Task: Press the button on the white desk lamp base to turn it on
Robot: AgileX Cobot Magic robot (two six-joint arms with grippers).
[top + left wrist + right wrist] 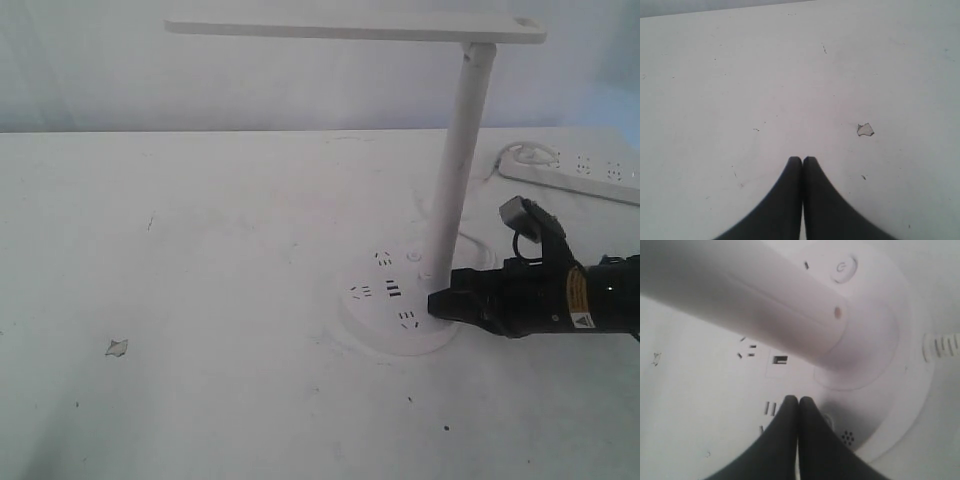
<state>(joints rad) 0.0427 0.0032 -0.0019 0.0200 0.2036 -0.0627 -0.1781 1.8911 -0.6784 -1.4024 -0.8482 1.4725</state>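
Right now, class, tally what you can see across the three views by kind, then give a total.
desk lamp: 1
power strip: 1
pincers: 2, left pincer and right pincer
grey fleck: 1
Total: 5

A long white power strip (580, 175) lies on the white table (200, 250), beyond the right pincer (434, 303) and well apart from it. A small grey fleck (865, 130) marks the tabletop near the left pincer (802, 160), ahead of its tips and to one side, not touching
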